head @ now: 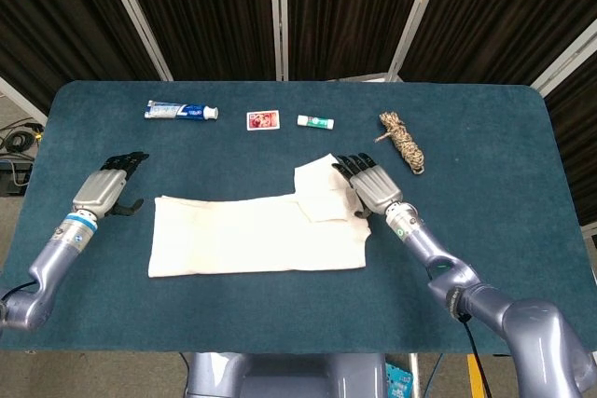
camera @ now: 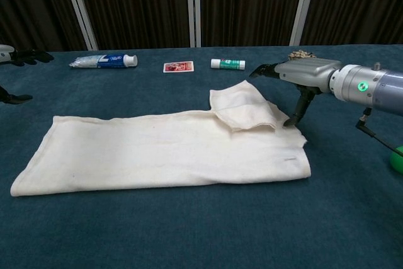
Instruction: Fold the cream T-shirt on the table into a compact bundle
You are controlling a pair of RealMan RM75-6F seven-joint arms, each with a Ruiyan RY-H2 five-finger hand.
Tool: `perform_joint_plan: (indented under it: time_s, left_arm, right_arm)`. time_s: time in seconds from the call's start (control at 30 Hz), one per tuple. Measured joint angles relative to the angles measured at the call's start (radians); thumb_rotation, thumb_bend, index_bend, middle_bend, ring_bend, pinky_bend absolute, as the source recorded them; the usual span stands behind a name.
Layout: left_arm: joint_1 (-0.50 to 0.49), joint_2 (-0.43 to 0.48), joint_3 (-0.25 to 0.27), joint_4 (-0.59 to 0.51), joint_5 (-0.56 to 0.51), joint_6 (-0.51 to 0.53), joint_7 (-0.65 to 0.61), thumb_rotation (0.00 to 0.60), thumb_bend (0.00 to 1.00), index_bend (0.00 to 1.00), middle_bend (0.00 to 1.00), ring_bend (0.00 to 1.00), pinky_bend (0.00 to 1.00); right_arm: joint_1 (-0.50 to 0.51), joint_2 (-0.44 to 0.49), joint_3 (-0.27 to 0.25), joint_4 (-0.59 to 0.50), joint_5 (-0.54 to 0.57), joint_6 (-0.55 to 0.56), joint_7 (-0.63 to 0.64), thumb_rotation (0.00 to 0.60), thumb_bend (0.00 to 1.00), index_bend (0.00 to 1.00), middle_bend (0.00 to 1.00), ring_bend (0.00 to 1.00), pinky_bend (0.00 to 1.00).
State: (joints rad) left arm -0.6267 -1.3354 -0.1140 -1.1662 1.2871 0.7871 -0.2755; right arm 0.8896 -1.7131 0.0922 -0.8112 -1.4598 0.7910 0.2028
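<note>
The cream T-shirt (head: pixel 256 234) lies as a long flat band across the middle of the table (head: pixel 485 137), nearer the front edge than the back. One sleeve flap (camera: pixel 242 110) is turned over onto the body at the band's right end.

My right hand (head: pixel 371 185) hovers at that right end, palm down, fingers spread, with nothing in it. In the chest view its thumb (camera: pixel 298 110) points down beside the folded flap; I cannot tell whether the tip touches the cloth. My left hand (head: pixel 101 190) is off the band's left end, near the table's left edge, fingers apart and empty, clear of the fabric.

Along the back edge sit a toothpaste tube (head: pixel 181 111), a small red card (head: pixel 262 119), a small white tube (head: pixel 316 121) and a coil of rope (head: pixel 402 141). The rope is near my right hand.

Assessment: the shirt is only partly folded; lengthwise folds remain.

Risks noted:
- The turned flap is loose. A sideways drag by the right thumb would likely pull it open.
- A grasp of the top layer alone would separate the layers and spoil the band.
- A wide right-hand swing toward the back edge could catch the rope.
- Lifting one end without holding the other could slide the whole shirt.
</note>
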Motion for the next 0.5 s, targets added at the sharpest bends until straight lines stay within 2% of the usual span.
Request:
perform_joint_plan:
  time_s: [0.03,0.1,0.13,0.27,0.43,0.5]
  left_arm:
    - [0.005,0.009,0.0,-0.012,0.001,0.01,0.005,0.6,0.2,0.0,0.0,0.0,0.0]
    - [0.017,0.031,0.002,-0.041,0.001,0.038,0.03,0.6,0.02,0.0,0.0,0.0,0.0]
    - [0.023,0.039,0.004,-0.049,0.001,0.048,0.049,0.6,0.0,0.0,0.0,0.0,0.0]
    - [0.054,0.087,0.008,-0.112,-0.022,0.104,0.178,0.6,0.0,0.0,0.0,0.0,0.0]
    - [0.133,0.159,0.007,-0.31,-0.087,0.261,0.352,0.6,0.0,0.0,0.0,0.0,0.0]
    - [0.174,0.185,0.006,-0.396,-0.116,0.337,0.402,0.6,0.0,0.0,0.0,0.0,0.0]
  right_arm:
    - [-0.007,0.021,-0.004,-0.033,-0.003,0.009,-0.013,0.6,0.01,0.0,0.0,0.0,0.0]
    - [-0.018,0.056,-0.009,-0.089,-0.005,0.022,-0.035,0.6,0.01,0.0,0.0,0.0,0.0]
    - [-0.027,0.083,-0.011,-0.132,-0.005,0.03,-0.052,0.6,0.01,0.0,0.0,0.0,0.0]
    - [-0.053,0.187,-0.014,-0.28,-0.003,0.064,-0.11,0.6,0.01,0.0,0.0,0.0,0.0]
    - [-0.068,0.32,0.012,-0.425,0.021,0.089,-0.169,0.6,0.01,0.0,0.0,0.0,0.0]
    - [-0.065,0.341,0.03,-0.448,0.039,0.085,-0.187,0.6,0.01,0.02,0.0,0.0,0.0]
